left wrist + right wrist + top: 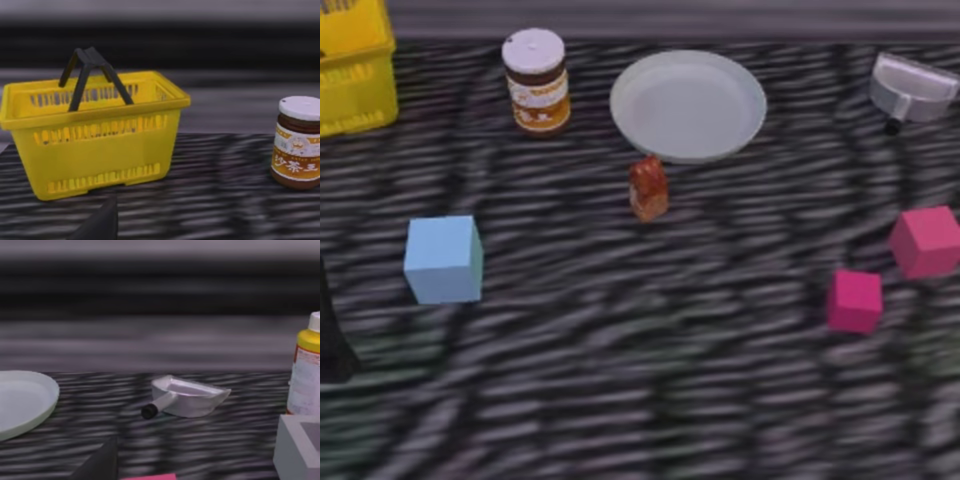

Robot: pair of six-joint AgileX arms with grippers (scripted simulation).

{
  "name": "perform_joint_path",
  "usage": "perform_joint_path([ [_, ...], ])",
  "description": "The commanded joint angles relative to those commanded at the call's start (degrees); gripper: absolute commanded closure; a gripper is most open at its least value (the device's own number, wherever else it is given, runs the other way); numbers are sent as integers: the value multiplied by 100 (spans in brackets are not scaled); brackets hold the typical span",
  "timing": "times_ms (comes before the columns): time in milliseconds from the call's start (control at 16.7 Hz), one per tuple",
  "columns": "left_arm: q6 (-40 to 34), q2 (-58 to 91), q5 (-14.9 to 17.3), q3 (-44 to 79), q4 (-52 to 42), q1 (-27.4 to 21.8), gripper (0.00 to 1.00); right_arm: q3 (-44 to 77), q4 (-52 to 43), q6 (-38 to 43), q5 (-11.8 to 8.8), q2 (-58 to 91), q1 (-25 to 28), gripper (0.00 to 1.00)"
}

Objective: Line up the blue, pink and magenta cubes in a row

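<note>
While unaligned, blue cube (444, 259) sits far left of pink cube (926, 241) and magenta cube (854, 300).

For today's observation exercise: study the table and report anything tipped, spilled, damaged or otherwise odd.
Nothing stands out. The jar, yellow basket and orange-brown figure stand upright, and the plate lies flat with no spill. The blue cube, pink cube and magenta cube sit flat, simply not yet in a row.

Yellow basket (355, 70) edge-cropped, perhaps half.
</note>
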Motion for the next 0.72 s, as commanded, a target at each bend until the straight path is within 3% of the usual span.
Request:
perform_joint_path([
  [360,0,0,0,0,0,0,0,548,-400,188,14,594,120,0],
  [720,0,0,0,0,0,0,0,2541,-1854,872,3,3260,616,0],
])
